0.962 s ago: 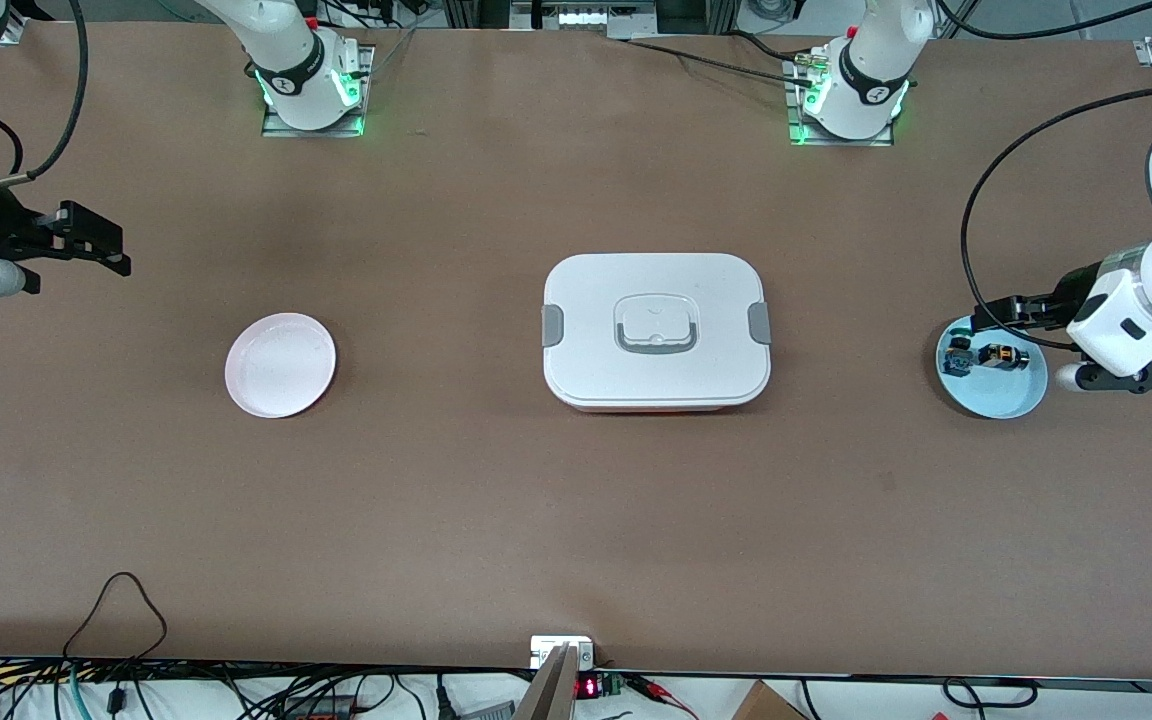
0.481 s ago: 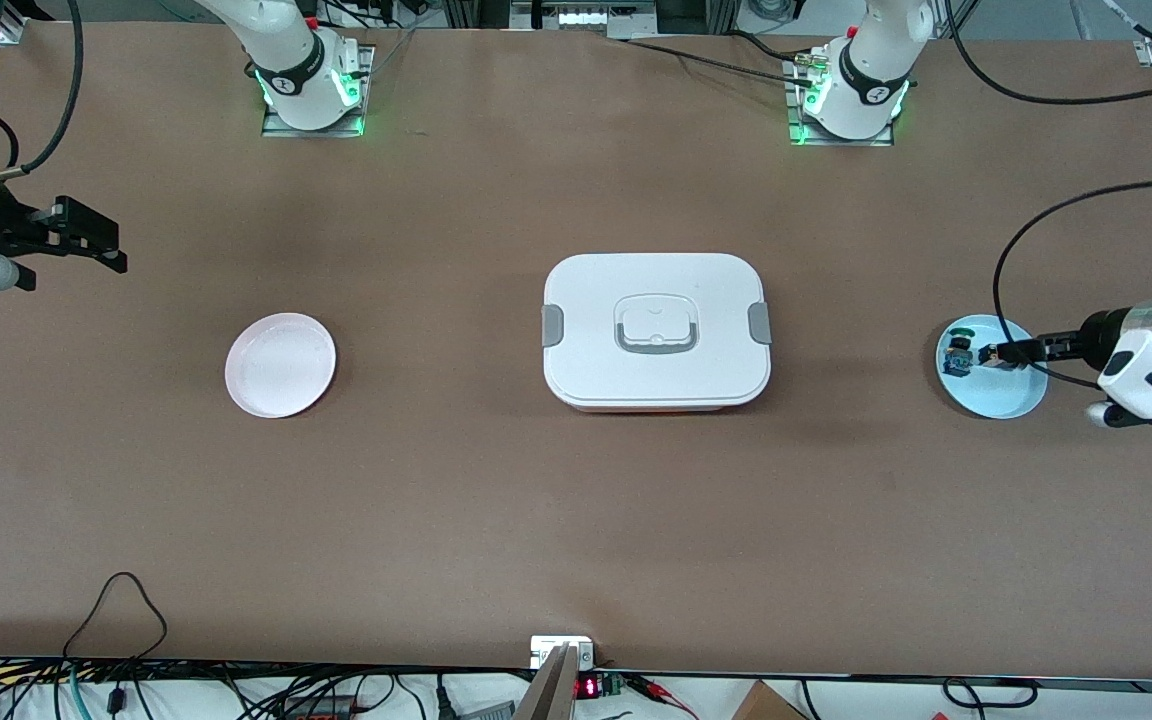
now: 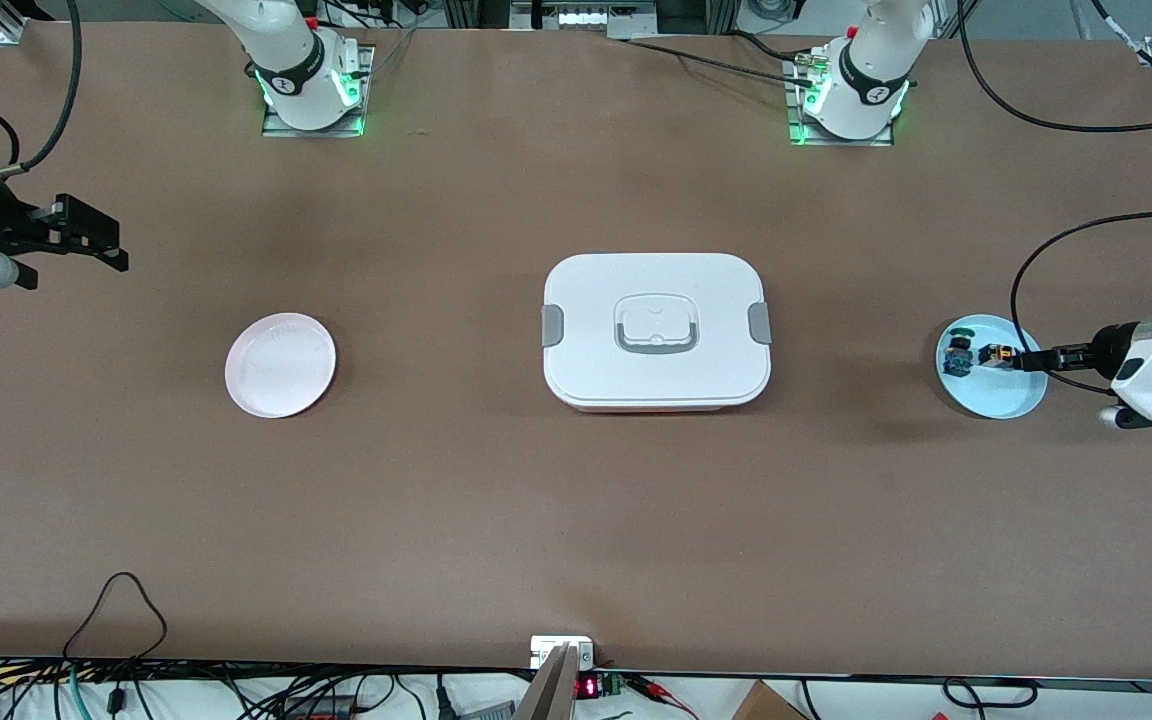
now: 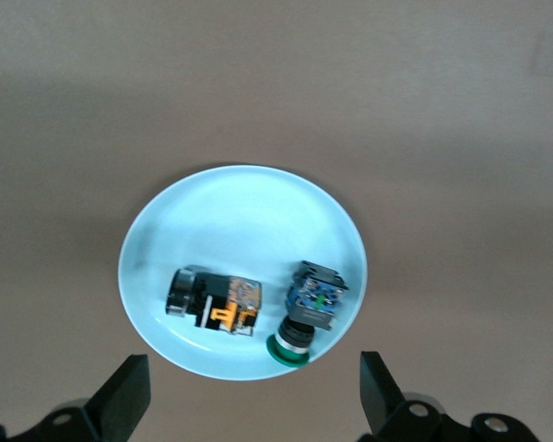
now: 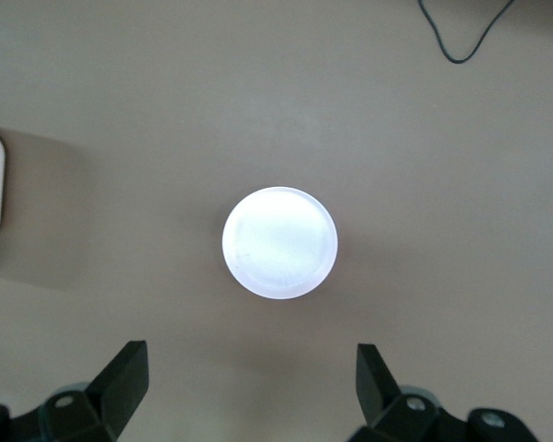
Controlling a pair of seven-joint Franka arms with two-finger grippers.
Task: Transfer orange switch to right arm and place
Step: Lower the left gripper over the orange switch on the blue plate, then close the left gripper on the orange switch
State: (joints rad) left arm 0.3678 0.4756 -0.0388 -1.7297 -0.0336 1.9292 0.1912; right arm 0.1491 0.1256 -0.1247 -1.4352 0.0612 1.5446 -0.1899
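Jaws of left gripper [image 4: 249,405] spread wide over blue plate [image 3: 1011,402], near worktop's edge.
Orange switch [image 4: 219,302] lying free on plate; right gripper [image 5: 249,391] waiting, likewise spread.

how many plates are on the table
2. A pink plate lies toward the right arm's end of the table; a blue plate, toward the left arm's end, holds two small parts. None looks hidden.
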